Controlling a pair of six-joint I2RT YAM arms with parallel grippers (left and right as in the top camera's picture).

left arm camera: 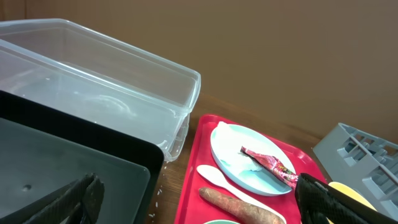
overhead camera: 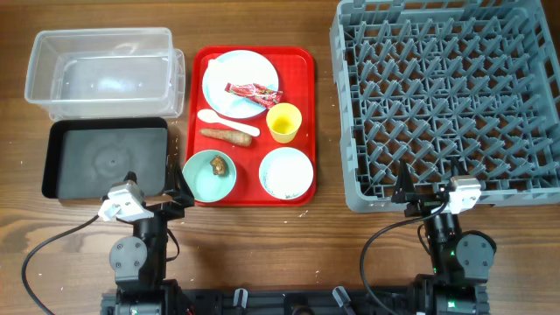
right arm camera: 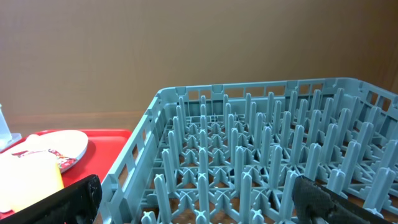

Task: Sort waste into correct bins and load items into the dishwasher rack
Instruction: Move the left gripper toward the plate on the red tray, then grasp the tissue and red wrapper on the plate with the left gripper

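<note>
The left hand (left arm camera: 198,186) and the right hand (right arm camera: 193,186) sit near the front of the worktop (overhead camera: 262,245), both spread wide and holding nothing. The left is by the black tray (overhead camera: 79,166), with the clear tub (overhead camera: 101,74) beyond it. The right is at the near edge of the grey rack (overhead camera: 446,96). Between them, the red tray (overhead camera: 302,66) carries a plate (overhead camera: 229,79) with a wrapper (overhead camera: 252,91) on it, a spoon (overhead camera: 226,122), a root (overhead camera: 226,135), a yellow cup (overhead camera: 283,122), a white bowl (overhead camera: 286,172) and a mint bowl (overhead camera: 199,179) holding a brown lump (overhead camera: 219,164).

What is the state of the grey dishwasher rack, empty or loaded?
Empty. The dishwasher rack shows only bare pegs and grid; the plate and yellow cup sit on the red tray.
</note>
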